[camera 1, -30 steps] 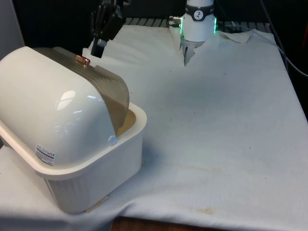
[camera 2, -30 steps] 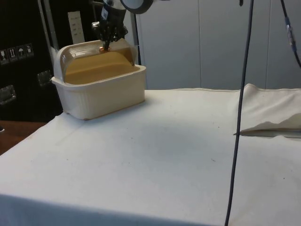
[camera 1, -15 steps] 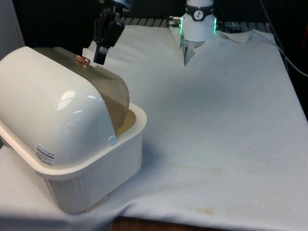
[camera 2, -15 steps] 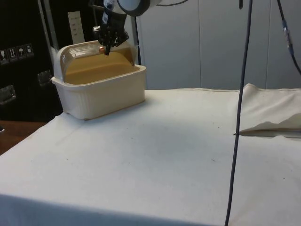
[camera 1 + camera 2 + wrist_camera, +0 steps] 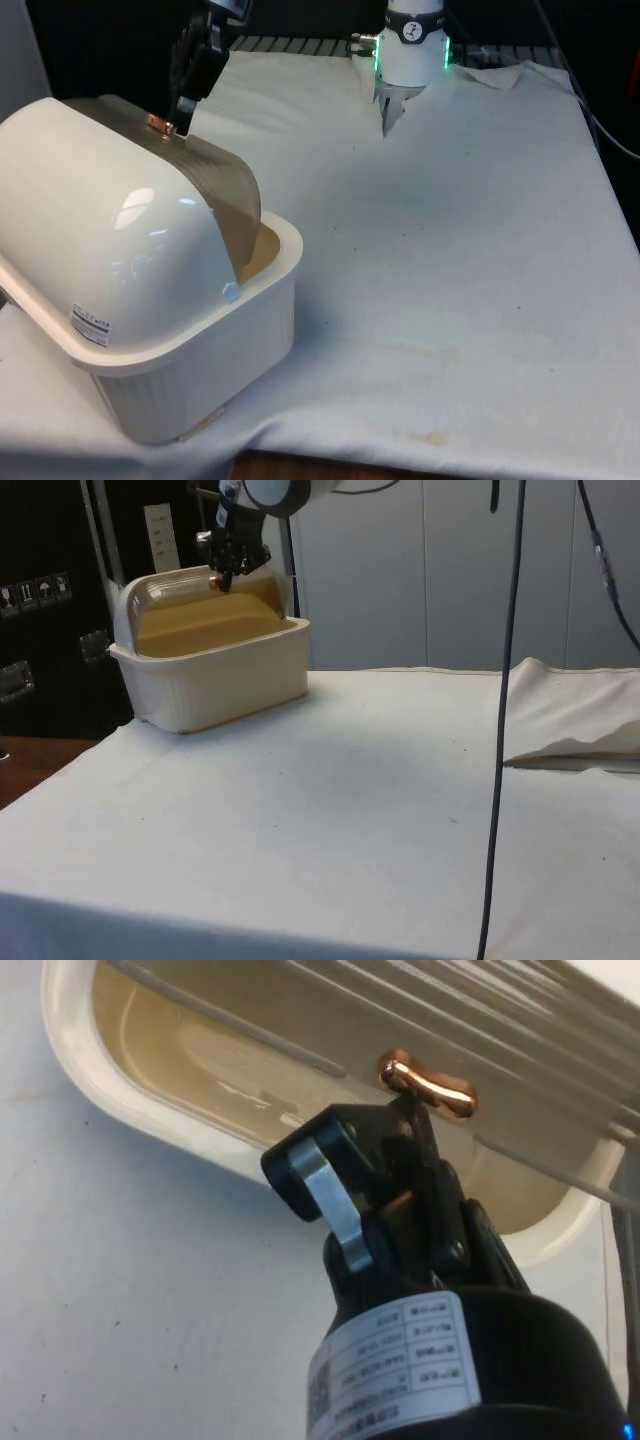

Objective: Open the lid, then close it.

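A cream bread box with a ribbed, see-through brown roll lid stands at the front view's left. The lid's small copper handle sits near the top of the dome. In the side view the box shows its tan inside below the raised lid. My gripper comes down from above with its tips against the handle. In the wrist view the gripper is shut and presses on the near side of the handle, not around it. The side view has the gripper at the handle.
The white cloth covers the table to the front view's right of the box. A folded bulge of cloth lies at the side view's right. A dark cable hangs down close to the side camera.
The gripper has shifted towards the front view's left, and the copper handle with the lid has rolled a little that way over the dome.
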Tool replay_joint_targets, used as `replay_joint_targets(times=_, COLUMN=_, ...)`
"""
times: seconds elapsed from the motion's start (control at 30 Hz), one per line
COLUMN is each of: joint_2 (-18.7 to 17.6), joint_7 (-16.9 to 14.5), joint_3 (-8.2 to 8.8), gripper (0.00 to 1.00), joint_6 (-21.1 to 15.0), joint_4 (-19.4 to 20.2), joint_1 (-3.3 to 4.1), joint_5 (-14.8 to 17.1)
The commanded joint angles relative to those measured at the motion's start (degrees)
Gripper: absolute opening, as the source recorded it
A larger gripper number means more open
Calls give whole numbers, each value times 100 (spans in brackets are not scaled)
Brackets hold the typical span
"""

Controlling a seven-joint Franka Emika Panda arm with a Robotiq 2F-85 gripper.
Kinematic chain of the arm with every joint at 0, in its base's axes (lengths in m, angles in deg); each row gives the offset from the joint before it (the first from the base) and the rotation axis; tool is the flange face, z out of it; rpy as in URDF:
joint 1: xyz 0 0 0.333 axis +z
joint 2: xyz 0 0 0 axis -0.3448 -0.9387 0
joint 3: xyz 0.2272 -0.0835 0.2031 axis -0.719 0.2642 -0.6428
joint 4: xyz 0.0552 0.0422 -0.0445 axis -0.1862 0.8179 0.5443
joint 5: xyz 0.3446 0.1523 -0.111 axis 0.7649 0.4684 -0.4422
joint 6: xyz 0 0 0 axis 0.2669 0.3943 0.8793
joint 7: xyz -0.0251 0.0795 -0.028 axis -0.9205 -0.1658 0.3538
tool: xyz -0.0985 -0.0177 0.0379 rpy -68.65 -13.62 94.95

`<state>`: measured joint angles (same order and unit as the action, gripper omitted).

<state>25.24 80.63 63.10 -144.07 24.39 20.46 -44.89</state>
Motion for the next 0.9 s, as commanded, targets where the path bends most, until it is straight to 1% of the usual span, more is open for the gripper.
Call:
replay_joint_targets(times=0.0, joint_2=-63, joint_7=52, joint_3=40, gripper=0, joint_6=-86, joint_4=-52, joint_1=6, joint_5=-6)
replay_joint_targets(times=0.03, joint_2=-11, joint_7=6, joint_3=6, gripper=0, joint_6=-11, joint_4=-6, joint_1=0, joint_5=0)
replay_joint_targets(times=0.07, joint_2=-74, joint_7=57, joint_3=52, gripper=0, joint_6=-97, joint_4=-63, joint_1=6, joint_5=-11)
replay_joint_targets(times=0.3, joint_2=-172, joint_7=120, joint_3=138, gripper=0, joint_6=-218, joint_4=-172, joint_1=17, joint_5=-23)
replay_joint_targets(times=0.33, joint_2=-120, joint_7=57, joint_3=80, gripper=0, joint_6=-149, joint_4=-138, joint_1=0, joint_5=0)
replay_joint_targets(times=0.37, joint_2=-183, joint_7=126, joint_3=143, gripper=0, joint_6=-235, joint_4=-183, joint_1=23, joint_5=-23)
replay_joint_targets(times=0.6, joint_2=-269, joint_7=166, joint_3=218, gripper=0, joint_6=-327, joint_4=-309, joint_1=34, joint_5=-34)
replay_joint_targets(times=0.63, joint_2=-201, joint_7=80, joint_3=132, gripper=0, joint_6=-235, joint_4=-258, joint_1=0, joint_5=0)
replay_joint_targets(times=0.67, joint_2=-286, joint_7=172, joint_3=229, gripper=0, joint_6=-338, joint_4=-332, joint_1=34, joint_5=-34)
replay_joint_targets(times=0.87, joint_2=-372, joint_7=195, joint_3=298, gripper=0, joint_6=-435, joint_4=-447, joint_1=46, joint_5=-34)
